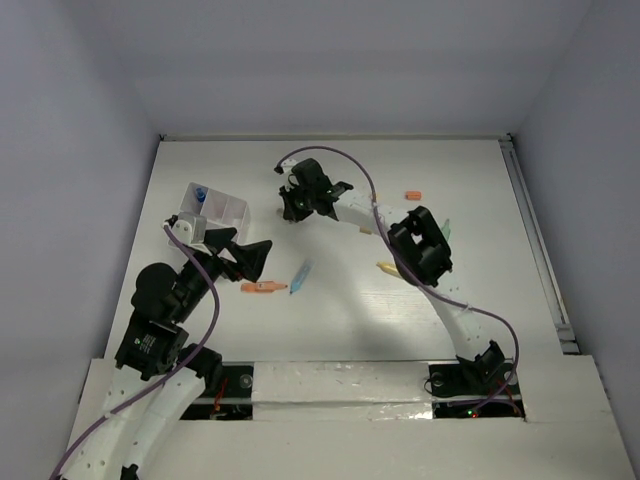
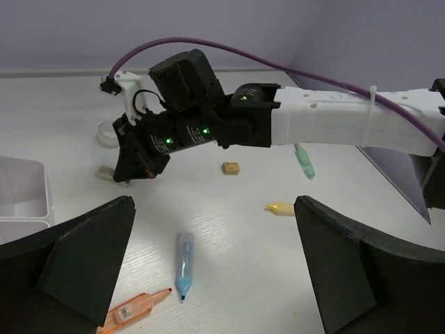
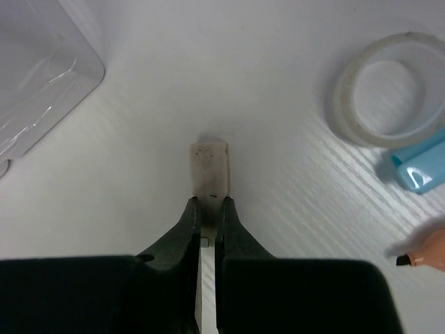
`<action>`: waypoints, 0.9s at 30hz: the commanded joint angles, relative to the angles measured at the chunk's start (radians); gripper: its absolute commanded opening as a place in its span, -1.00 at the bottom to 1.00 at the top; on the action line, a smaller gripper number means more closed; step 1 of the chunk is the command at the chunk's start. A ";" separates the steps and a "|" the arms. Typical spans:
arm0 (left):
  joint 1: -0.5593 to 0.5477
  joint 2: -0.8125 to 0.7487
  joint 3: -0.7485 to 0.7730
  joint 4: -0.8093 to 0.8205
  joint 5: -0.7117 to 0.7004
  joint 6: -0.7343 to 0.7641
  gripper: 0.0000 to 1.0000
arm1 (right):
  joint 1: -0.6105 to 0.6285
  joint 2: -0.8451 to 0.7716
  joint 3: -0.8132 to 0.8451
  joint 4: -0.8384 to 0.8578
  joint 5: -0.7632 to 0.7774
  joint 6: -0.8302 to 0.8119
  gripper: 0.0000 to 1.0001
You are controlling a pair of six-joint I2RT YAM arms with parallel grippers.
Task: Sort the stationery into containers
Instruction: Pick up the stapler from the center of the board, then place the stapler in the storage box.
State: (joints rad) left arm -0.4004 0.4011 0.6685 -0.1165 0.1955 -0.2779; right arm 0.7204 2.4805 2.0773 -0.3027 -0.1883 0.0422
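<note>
While the top view hides it, the right wrist shows us right gripper [image 3: 208, 203] pinched on an eraser [image 3: 209, 167] by the tape roll [image 3: 389, 90], toward the table's [image 1: 480, 300] far edge — left gripper [image 2: 212, 209] gapes empty; orange pen's [image 2: 132, 309] label unreadable.

Stationery mid-sort: a white divided box [image 1: 240, 210] sits at far left, with a blue-capped item [image 1: 200, 194] in one far compartment. A white eraser [image 3: 210, 167], smudged with dark specks, is pinched at one end by the right gripper [image 3: 210, 203]. A clear tape roll [image 3: 389, 90] lies flat nearby. An orange pen [image 1: 258, 288] and a blue pen [image 1: 300, 276] lie close together at centre. A yellow pen [image 1: 388, 267], a green pen [image 1: 446, 228], a small tan eraser [image 2: 231, 168] and a small orange piece [image 1: 412, 195] are scattered to the right.
</note>
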 commanded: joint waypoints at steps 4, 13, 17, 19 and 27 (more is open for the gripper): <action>-0.006 -0.010 0.028 0.046 -0.010 0.008 0.98 | 0.002 -0.199 -0.121 0.238 -0.020 0.142 -1.00; -0.015 -0.001 0.026 0.051 -0.011 0.006 0.98 | 0.094 -0.261 -0.241 0.646 -0.086 0.478 -1.00; -0.015 0.001 0.026 0.052 -0.011 0.006 0.98 | 0.122 -0.172 -0.145 0.698 -0.053 0.558 -1.00; -0.015 0.001 0.025 0.052 -0.008 0.006 0.98 | 0.131 -0.135 -0.100 0.703 -0.051 0.593 -1.00; -0.025 -0.008 0.026 0.052 -0.004 0.006 0.98 | 0.162 -0.014 0.076 0.665 -0.039 0.656 -0.98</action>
State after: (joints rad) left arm -0.4194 0.4011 0.6685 -0.1162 0.1867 -0.2779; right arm 0.8776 2.4588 2.0655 0.3199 -0.2428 0.6506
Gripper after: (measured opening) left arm 0.989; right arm 0.208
